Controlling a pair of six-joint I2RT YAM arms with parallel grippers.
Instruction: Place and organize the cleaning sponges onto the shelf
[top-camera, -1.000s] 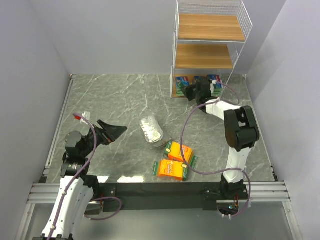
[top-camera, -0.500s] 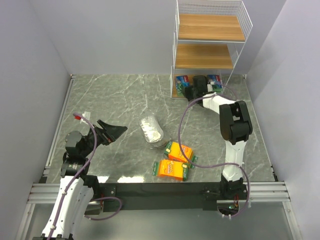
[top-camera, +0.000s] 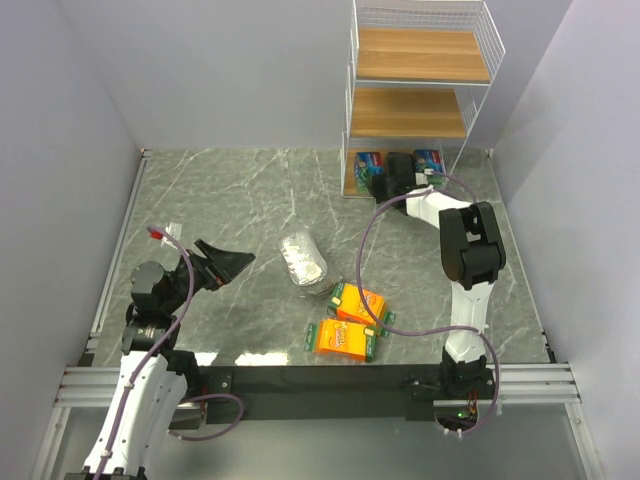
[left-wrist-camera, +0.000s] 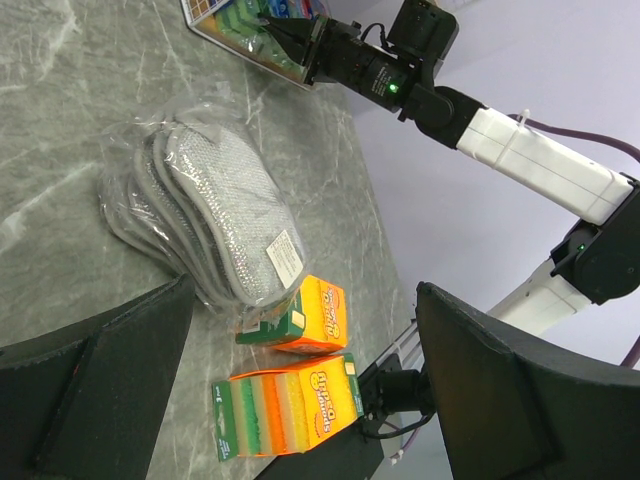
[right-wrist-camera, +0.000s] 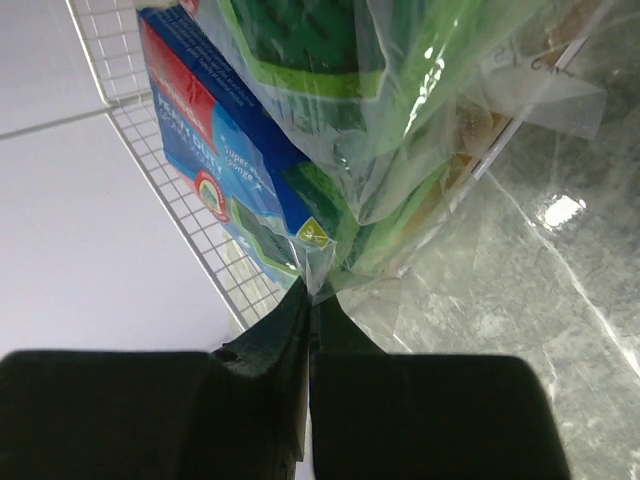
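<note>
The white wire shelf (top-camera: 420, 110) with wooden boards stands at the back right. My right gripper (top-camera: 392, 172) reaches into its bottom tier between blue-and-green sponge packs (top-camera: 366, 160) (top-camera: 430, 157). In the right wrist view the gripper (right-wrist-camera: 312, 295) is shut on the clear wrap edge of a blue-and-green pack (right-wrist-camera: 330, 60), next to another blue pack (right-wrist-camera: 220, 160) and the wire mesh (right-wrist-camera: 190, 240). A silvery grey pack (top-camera: 301, 258) and two orange packs (top-camera: 360, 304) (top-camera: 342, 339) lie mid-table. My left gripper (top-camera: 235, 262) is open and empty, left of them.
In the left wrist view the silvery pack (left-wrist-camera: 215, 210) and the orange packs (left-wrist-camera: 318, 312) (left-wrist-camera: 290, 400) lie ahead of the open fingers (left-wrist-camera: 90, 390). Grey walls close in on the left, back and right. The right arm's purple cable (top-camera: 365, 250) hangs over the table.
My right gripper has come down a little at the shelf's bottom tier with the pack. The left arm has not moved.
</note>
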